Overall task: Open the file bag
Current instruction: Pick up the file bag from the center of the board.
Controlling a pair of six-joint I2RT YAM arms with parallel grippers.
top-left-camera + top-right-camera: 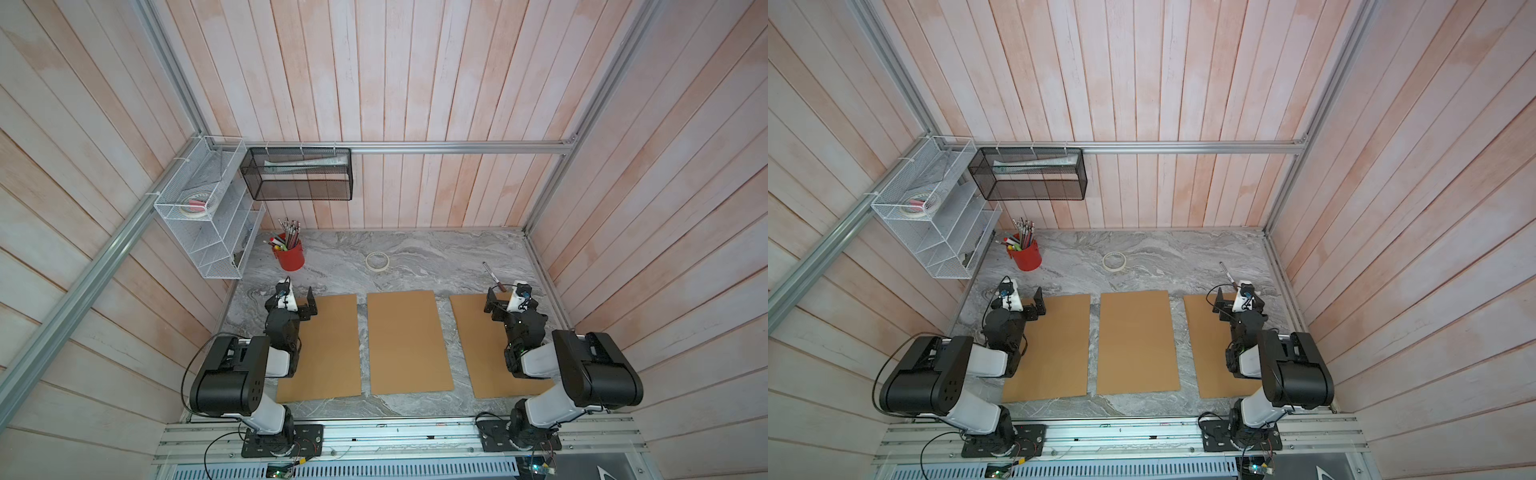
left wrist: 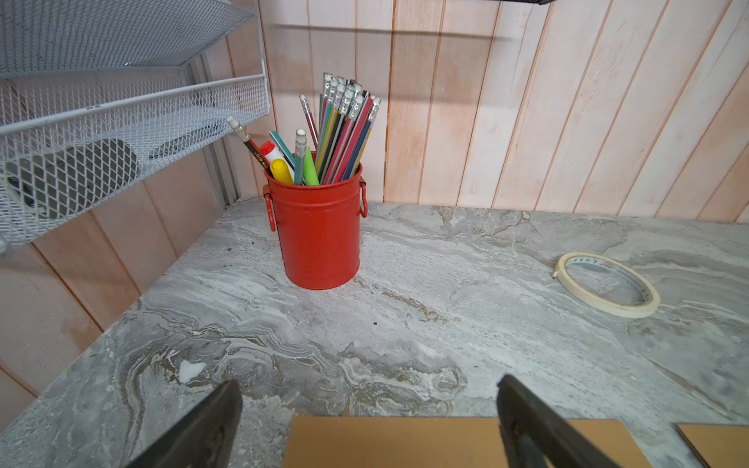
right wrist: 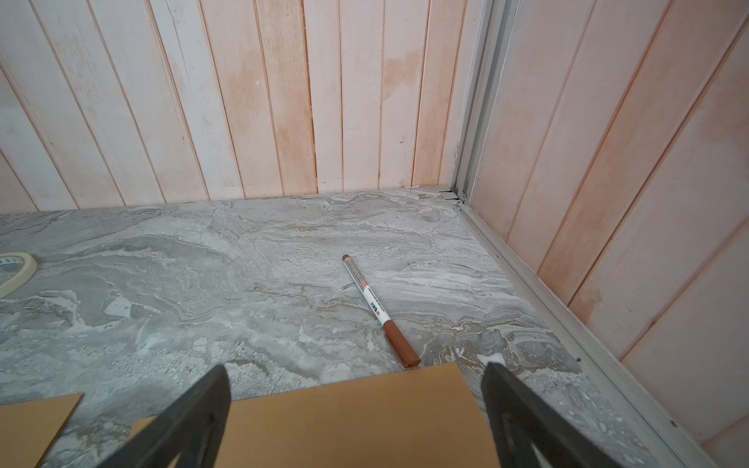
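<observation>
left tool (image 2: 369, 383) spread wide; right tool (image 3: 354, 368) spread wide, marker (image 3: 381, 312) near

Right hand (image 3: 356, 368) spread wide over a brown sheet (image 3: 352, 425) — marker (image 3: 379, 310) just beside its edge.

Left arm (image 1: 228, 382) and right arm (image 1: 594, 374) alike: boxy black joint housings, rounded white links, black screwed base plates (image 1: 286, 441). Thin black cables (image 1: 183, 380) loop beside each. White wrist blocks (image 1: 287, 298). Left gripper (image 2: 369, 381) and right gripper (image 3: 354, 366) have dark, tapered fingers (image 2: 202, 429).
</observation>
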